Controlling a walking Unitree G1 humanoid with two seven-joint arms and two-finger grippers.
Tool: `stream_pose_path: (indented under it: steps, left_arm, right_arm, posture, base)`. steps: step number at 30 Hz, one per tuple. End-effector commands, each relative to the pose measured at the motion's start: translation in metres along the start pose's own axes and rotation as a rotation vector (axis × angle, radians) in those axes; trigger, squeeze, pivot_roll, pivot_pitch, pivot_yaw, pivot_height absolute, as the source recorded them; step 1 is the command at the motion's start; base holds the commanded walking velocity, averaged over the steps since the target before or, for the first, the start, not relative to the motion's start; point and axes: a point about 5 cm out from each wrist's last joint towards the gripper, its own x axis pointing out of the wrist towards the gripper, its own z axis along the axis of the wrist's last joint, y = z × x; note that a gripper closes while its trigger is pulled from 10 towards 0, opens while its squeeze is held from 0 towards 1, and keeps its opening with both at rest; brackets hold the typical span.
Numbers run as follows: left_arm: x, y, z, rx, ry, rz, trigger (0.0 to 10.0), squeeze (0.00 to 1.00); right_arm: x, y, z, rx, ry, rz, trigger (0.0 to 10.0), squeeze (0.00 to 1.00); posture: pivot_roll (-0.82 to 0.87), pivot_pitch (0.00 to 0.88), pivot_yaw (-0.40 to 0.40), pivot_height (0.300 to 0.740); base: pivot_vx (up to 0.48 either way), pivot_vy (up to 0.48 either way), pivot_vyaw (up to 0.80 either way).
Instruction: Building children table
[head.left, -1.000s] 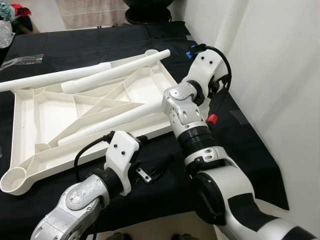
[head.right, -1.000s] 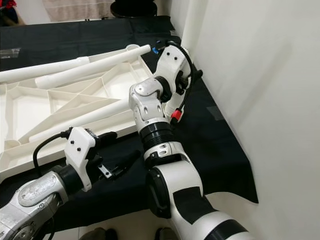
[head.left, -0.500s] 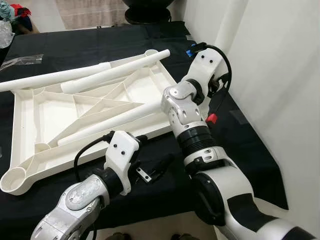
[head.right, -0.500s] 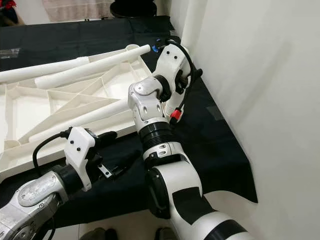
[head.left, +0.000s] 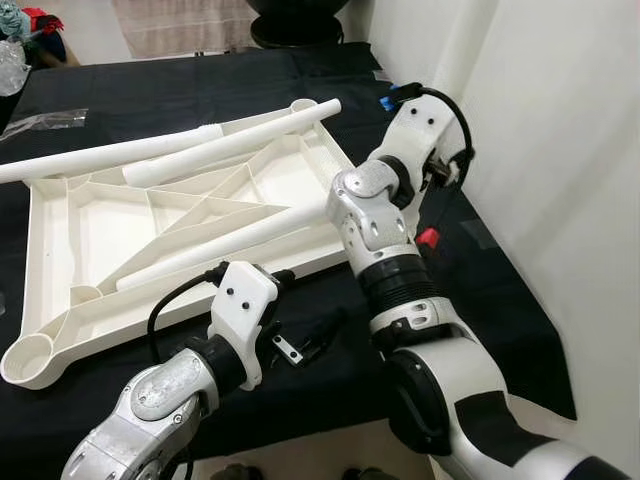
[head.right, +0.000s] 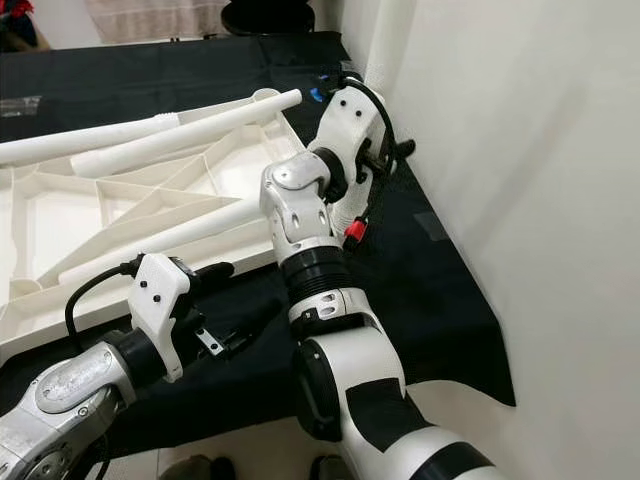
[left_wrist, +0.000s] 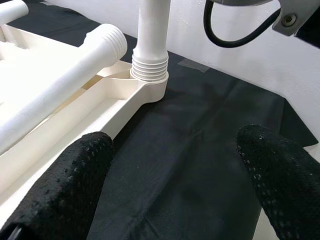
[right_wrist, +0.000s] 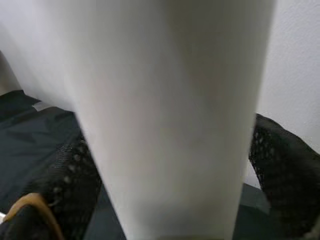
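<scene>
**White tabletop lies underside up on black cloth, one leg standing in a corner socket**

A black fabric cloth (head.left: 200, 90) covers the work surface and runs up to a plain white wall (head.left: 560, 150) on the robot's right. At the far edge of the cloth there is pale floor, a beige woven hanging (head.left: 180, 25) and a dark rounded object, too cropped to identify. A clear plastic wrapper (head.left: 45, 120) lies on the cloth at the far left.

The white moulded plastic tabletop with ribbed underside (head.left: 90, 215) lies upside down on the cloth, its round corner sockets facing up. Three loose white plastic tube legs rest on it: a long one (head.left: 100, 157) across the far edge, a second (head.left: 235, 140) just beside it reaching past the far right corner, and a third (head.left: 215, 245) lying diagonally over the ribs.

In the left wrist view, a fourth white tube leg with threaded collar (left_wrist: 151, 35) stands upright in a corner socket (left_wrist: 150, 90) near the wall.

The right gripper (right_wrist: 170, 180) is raised beside the wall, beyond the tabletop's right edge. Its wrist view shows a thick white tube (right_wrist: 170, 115) between its two black fingers (right_wrist: 75, 185), which flank it closely; whether they press on it cannot be told.

The left gripper (left_wrist: 185, 170) hovers low over the cloth at the tabletop's near edge, fingers spread wide with nothing between them.
</scene>
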Motion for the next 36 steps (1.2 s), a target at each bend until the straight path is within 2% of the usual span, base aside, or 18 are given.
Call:
stream_pose_path:
  steps: [1, 12, 13, 15, 16, 28, 36]
  left_arm:
    - [-0.001, 0.002, -0.004, -0.004, 0.014, 0.01, 10.0, 0.0]
    - [0.0, 0.003, -0.003, -0.002, 0.012, 0.015, 10.0, 0.0]
    - [0.0, 0.004, -0.003, 0.0, 0.011, 0.016, 10.0, 0.0]
    - [0.0, 0.004, -0.003, 0.0, 0.011, 0.016, 10.0, 0.0]
    - [0.0, 0.004, -0.003, 0.0, 0.011, 0.016, 10.0, 0.0]
    - [0.0, 0.006, -0.003, 0.004, 0.009, 0.018, 10.0, 0.0]
    - [0.001, 0.006, -0.003, 0.004, 0.007, 0.018, 10.0, 0.0]
  right_arm:
    - [-0.003, 0.0, -0.006, -0.007, 0.029, 0.005, 10.0, 1.0]
    - [-0.006, -0.001, -0.004, 0.013, 0.035, 0.035, 10.0, 1.0]
    - [-0.007, -0.001, -0.002, 0.018, 0.03, 0.039, 10.0, 0.33]
    - [-0.007, -0.001, -0.002, 0.018, 0.03, 0.039, 10.0, 0.33]
    - [-0.008, -0.003, 0.0, 0.026, 0.026, 0.045, 10.0, 0.0]
    - [-0.018, -0.01, -0.003, 0.039, 0.041, 0.165, 10.0, 0.0]
    - [-0.022, -0.009, -0.007, 0.04, 0.063, 0.245, 10.0, 0.0]
  posture:
    - [0.07, 0.169, -0.053, 0.74]
    - [0.07, 0.167, -0.052, 0.74]
    - [0.07, 0.167, -0.052, 0.74]
    - [0.07, 0.167, -0.052, 0.74]
    - [0.07, 0.167, -0.052, 0.74]
    - [0.07, 0.159, -0.047, 0.74]
    - [0.07, 0.157, -0.047, 0.74]
  base:
    - [0.0, 0.0, 0.0]
    - [0.0, 0.0, 0.0]
    - [0.0, 0.0, 0.0]
    - [0.0, 0.0, 0.0]
    - [0.0, 0.0, 0.0]
    - [0.0, 0.0, 0.0]
    - [0.0, 0.0, 0.0]
